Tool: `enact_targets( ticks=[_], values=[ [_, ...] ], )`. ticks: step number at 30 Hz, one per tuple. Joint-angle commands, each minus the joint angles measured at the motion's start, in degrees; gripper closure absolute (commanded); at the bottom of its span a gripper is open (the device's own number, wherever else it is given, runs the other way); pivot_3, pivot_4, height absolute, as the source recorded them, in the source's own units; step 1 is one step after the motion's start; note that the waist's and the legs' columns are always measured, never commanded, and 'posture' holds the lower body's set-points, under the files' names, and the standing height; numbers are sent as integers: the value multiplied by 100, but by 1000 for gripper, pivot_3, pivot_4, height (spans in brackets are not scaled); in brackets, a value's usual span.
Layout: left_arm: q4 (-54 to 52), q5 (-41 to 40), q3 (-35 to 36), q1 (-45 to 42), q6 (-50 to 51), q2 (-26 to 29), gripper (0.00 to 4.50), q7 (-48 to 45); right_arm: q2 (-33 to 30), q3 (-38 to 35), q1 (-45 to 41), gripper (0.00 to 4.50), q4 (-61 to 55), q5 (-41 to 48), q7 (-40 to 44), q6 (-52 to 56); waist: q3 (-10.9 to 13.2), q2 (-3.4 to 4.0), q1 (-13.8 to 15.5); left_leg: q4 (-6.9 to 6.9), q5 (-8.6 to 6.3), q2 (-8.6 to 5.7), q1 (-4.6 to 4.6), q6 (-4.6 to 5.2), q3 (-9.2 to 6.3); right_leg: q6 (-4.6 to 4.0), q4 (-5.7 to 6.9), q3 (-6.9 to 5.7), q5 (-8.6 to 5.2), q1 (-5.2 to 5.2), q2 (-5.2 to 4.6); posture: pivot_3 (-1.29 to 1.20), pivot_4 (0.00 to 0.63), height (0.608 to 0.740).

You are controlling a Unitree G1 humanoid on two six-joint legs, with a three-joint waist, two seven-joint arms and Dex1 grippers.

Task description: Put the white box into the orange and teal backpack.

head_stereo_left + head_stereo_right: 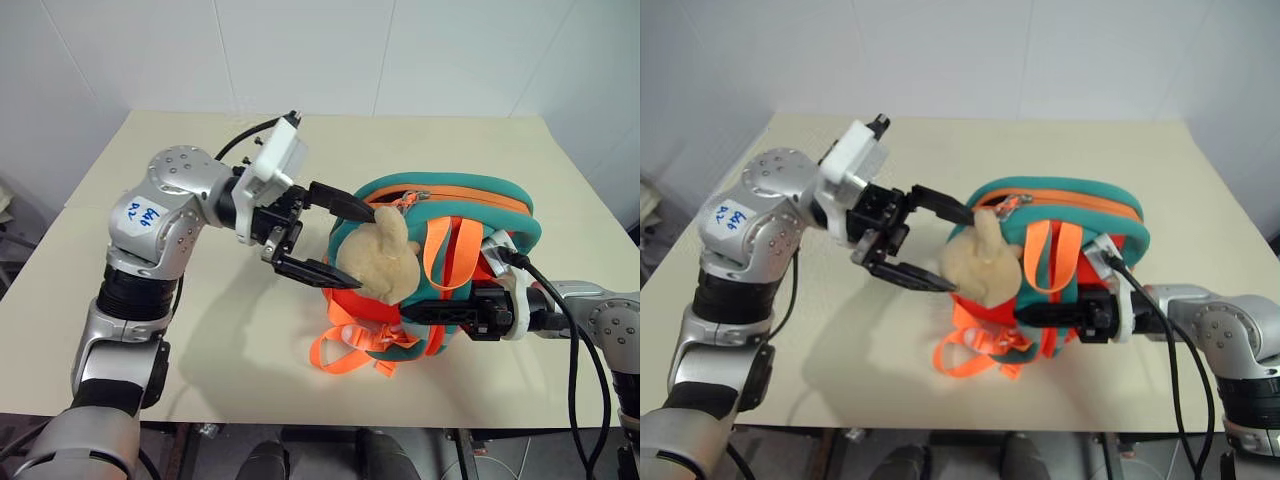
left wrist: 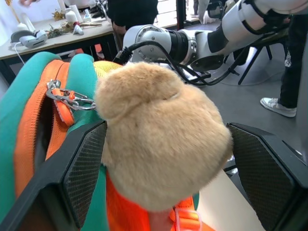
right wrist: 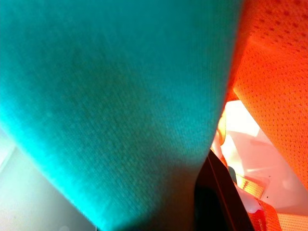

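My left pincer (image 1: 332, 241): spread wide around the plush toy (image 1: 377, 255) | right pincer (image 1: 412, 312): clenched on the backpack (image 1: 470, 210) | zipper beside my left.

Cream table (image 1: 200, 360) against white panelled walls (image 1: 300, 50), evenly lit.

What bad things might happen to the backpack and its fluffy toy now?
The left gripper is open with its black fingers either side of the plush toy, so it might snag the toy or the zipper pull. The right gripper is shut on the orange and teal backpack at a teal strap; if that slips, the bag may flop over on the table.
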Motion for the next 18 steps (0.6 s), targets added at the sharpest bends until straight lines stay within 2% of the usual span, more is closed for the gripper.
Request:
enact_targets(
  ticks=[1,5,10,11,12,18],
  values=[
    [-233,263,-269,-19,-293,-18,273,47,58,-39,-57,3954,-103,58,48,-56,0,0,-3,-1,0,0,0,0,0,0,-1,0,0,0,0,0,150,740],
    [-126,878,-602,77,-1057,61,273,8,89,-61,-21,3954,-133,61,24,-65,0,0,10,-2,0,0,0,0,0,0,-5,0,0,0,0,0,150,740],
    [-49,1132,-646,87,-1446,-85,273,221,112,-92,-8,3954,-150,60,-2,-53,0,0,12,0,0,-2,0,1,0,0,-4,1,0,2,-2,0,150,740],
    [-28,1170,-645,84,-1510,-115,647,254,115,-95,-5,3954,-155,60,-6,-53,0,0,12,0,-1,-2,0,1,0,0,-4,0,0,2,-2,0,150,740],
    [-4,1212,-636,82,-1577,-152,789,302,121,-98,-2,3954,-159,62,-12,-53,0,0,13,1,-1,-2,0,1,0,0,-4,0,0,2,-1,0,150,740],
    [11,1340,-648,106,-1778,-179,2482,301,155,-98,-16,3954,-161,46,-29,-62,0,0,4,-1,-2,-2,0,3,0,0,-5,1,0,1,-1,0,150,740]
  ],
)
